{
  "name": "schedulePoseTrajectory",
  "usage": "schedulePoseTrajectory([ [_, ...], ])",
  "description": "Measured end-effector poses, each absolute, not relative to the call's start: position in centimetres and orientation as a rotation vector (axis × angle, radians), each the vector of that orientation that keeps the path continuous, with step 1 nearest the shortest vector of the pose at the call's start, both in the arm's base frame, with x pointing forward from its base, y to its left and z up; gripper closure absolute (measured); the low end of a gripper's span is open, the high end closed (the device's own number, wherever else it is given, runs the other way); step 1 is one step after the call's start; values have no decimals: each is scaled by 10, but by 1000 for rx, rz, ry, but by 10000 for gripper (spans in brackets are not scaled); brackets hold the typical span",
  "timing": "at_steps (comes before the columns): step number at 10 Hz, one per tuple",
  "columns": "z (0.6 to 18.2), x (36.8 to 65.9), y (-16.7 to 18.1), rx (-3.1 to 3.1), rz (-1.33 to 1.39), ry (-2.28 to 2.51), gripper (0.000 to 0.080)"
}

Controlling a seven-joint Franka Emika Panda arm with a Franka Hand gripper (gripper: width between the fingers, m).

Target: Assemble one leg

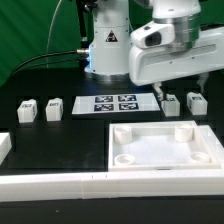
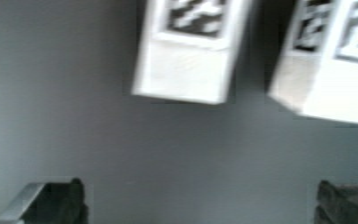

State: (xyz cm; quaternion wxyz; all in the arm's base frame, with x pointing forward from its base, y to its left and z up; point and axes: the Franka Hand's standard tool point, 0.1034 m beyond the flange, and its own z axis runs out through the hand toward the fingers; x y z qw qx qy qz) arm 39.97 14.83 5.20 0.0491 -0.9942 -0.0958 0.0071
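Two legs, small white blocks with black-and-white tags, stand on the dark table at the exterior view's right: one and another. Both show at the top of the wrist view, one leg and its neighbour. My gripper hangs just above and a little to the left of these two. In the wrist view the gripper is open and empty, its dark fingertips wide apart, with bare table between them. Two more legs stand at the left.
The marker board lies in the middle. A large white square tray with a raised rim sits in front of the right-hand legs. A long white bar runs along the front, and a white piece lies at the left edge.
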Motion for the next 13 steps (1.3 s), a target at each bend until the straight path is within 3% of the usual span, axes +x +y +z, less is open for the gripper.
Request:
schedulePoseTrajectory([
  [3, 61, 406, 171, -3025, -6, -231, 151],
  [6, 59, 403, 169, -3032, 73, -238, 151],
  [13, 48, 377, 176, -2917, 975, -227, 151],
])
